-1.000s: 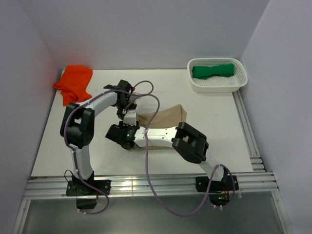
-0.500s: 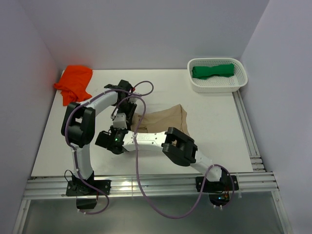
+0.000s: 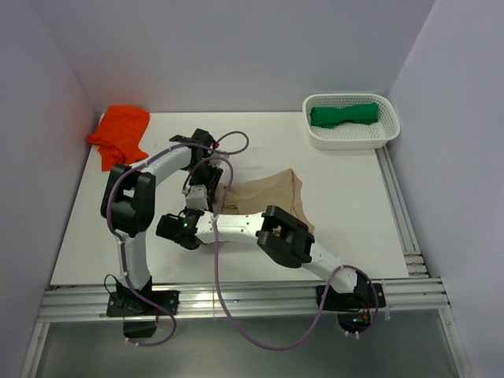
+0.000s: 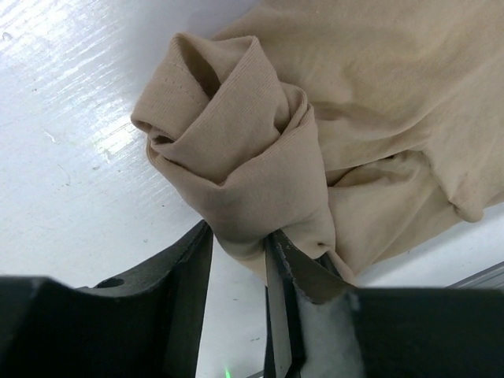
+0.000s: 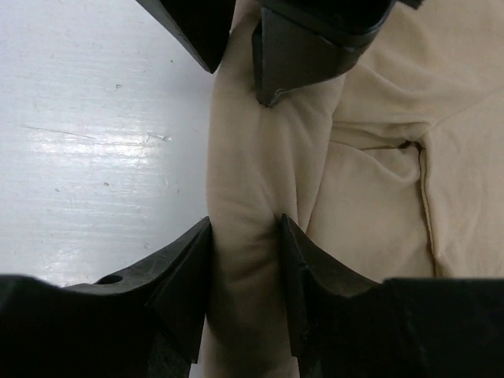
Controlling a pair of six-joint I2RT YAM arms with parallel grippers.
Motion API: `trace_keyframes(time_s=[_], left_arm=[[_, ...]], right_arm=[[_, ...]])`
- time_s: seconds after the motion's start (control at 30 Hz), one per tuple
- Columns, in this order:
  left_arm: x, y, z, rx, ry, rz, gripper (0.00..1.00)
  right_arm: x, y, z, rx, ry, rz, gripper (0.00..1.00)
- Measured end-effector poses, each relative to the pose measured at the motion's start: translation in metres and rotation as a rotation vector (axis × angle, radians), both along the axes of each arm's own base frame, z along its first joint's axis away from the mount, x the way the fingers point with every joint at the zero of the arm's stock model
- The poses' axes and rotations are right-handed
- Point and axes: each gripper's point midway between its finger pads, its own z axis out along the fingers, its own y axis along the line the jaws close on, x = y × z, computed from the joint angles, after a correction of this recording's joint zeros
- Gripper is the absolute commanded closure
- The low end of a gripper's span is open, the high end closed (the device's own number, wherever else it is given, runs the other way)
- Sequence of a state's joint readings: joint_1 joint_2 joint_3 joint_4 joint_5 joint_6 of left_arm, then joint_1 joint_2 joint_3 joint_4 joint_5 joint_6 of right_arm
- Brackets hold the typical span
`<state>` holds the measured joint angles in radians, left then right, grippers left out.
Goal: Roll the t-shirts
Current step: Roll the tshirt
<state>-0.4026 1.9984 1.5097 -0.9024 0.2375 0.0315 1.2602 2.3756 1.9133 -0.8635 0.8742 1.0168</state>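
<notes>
Now left gripper [image 4: 238, 248] pinches rolled end of tan t-shirt [image 4: 378, 102] on table [image 3: 346, 205]; right gripper [image 5: 244, 236] pinches same roll, just opposite.

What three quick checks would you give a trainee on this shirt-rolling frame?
1. True or false: the deep green cloth t-shirt lies in the white perforated plastic basket.
2. Fill in: the bright orange cloth t-shirt lies at the far ___ corner of the table.
3. What sits between the fingers of both the left gripper and the right gripper?
A. the orange t-shirt
B. the rolled edge of the tan cloth t-shirt
C. the basket's rim

Key: 1 true; 2 left; 3 B.
</notes>
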Motion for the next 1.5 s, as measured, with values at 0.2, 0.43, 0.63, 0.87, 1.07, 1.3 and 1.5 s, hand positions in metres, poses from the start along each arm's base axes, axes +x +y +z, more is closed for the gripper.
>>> trace_keyframes(time_s=[0.2, 0.43, 0.63, 0.87, 1.07, 1.3, 1.5], left_arm=[[0.003, -0.001, 0.003, -0.001, 0.002, -0.012, 0.42], [0.021, -0.013, 0.032, -0.095, -0.038, -0.028, 0.3], [0.027, -0.009, 0.053, -0.188, -0.045, -0.027, 0.29], [0.009, 0.004, 0.065, -0.244, -0.051, -0.063, 0.3], [-0.019, 0.017, 0.033, -0.221, 0.014, -0.085, 0.29], [-0.016, 0.034, 0.007, -0.122, -0.017, -0.063, 0.3], [-0.007, 0.037, 0.005, -0.099, -0.058, -0.055, 0.28]], right_arm=[[-0.001, -0.004, -0.003, 0.01, 0.0, -0.006, 0.68], [-0.012, -0.023, -0.001, 0.248, 0.031, 0.035, 0.7], [-0.017, -0.033, 0.003, 0.57, 0.082, 0.087, 0.68], [-0.017, -0.011, 0.012, 0.895, 0.125, 0.188, 0.67], [-0.025, 0.018, 0.021, 1.124, 0.183, 0.303, 0.68], [-0.021, 0.016, 0.013, 1.187, 0.232, 0.297, 0.68], [-0.019, 0.011, 0.008, 1.155, 0.237, 0.262, 0.68]])
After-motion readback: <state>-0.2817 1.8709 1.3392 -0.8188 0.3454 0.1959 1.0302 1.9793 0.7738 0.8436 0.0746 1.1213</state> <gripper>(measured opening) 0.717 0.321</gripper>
